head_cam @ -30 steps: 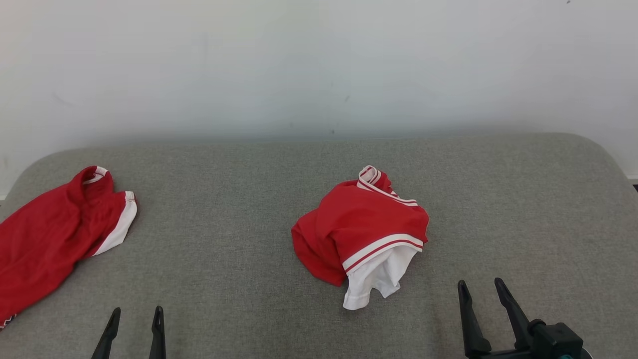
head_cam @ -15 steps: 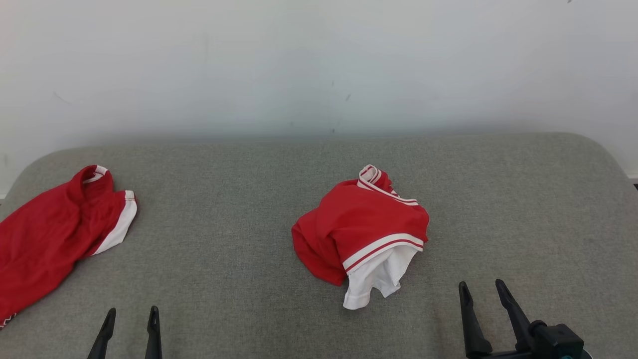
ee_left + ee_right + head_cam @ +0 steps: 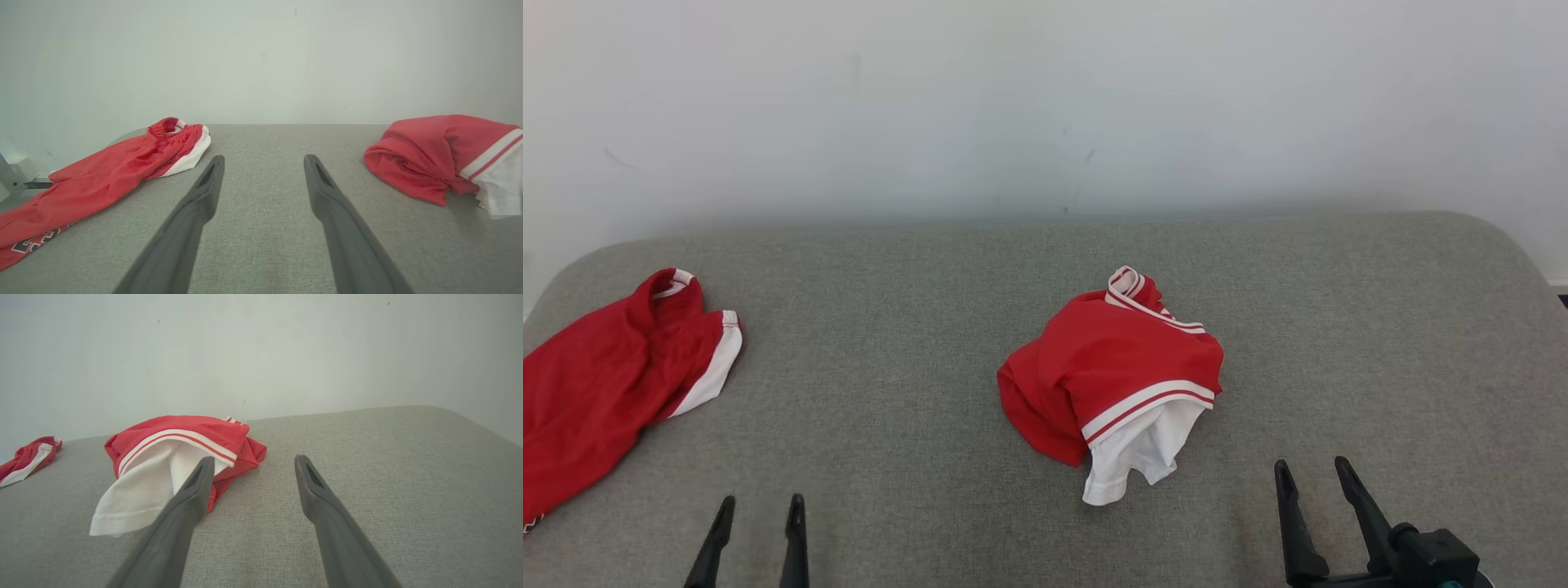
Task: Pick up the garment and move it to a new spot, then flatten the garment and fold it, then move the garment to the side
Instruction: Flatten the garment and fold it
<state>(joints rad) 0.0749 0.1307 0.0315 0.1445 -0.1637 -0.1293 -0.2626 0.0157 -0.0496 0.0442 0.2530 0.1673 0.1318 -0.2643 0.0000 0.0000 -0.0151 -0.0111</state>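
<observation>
A crumpled red garment (image 3: 1107,371) with white stripes and a white part hanging out of it lies bunched in the middle of the grey padded surface (image 3: 907,327). In the left wrist view the garment (image 3: 429,151) is off to the right, apart from the fingers. From the right wrist, the garment (image 3: 171,445) lies just ahead and to the left, its white part behind the left finger. My left gripper (image 3: 760,502) stands open at the near edge, left of the garment, with nothing in it (image 3: 264,159). My right gripper (image 3: 1312,465) is open and empty at the near right (image 3: 254,459).
A second red garment with white trim (image 3: 613,376) lies stretched along the surface's left edge (image 3: 114,175) (image 3: 24,457). A white wall (image 3: 1045,106) rises right behind the surface. Bare grey fabric lies between the two garments and to the right.
My left gripper has shifted a little to the right. The head camera has moved slightly, so the picture sits a bit higher. The garments and the right gripper have not moved.
</observation>
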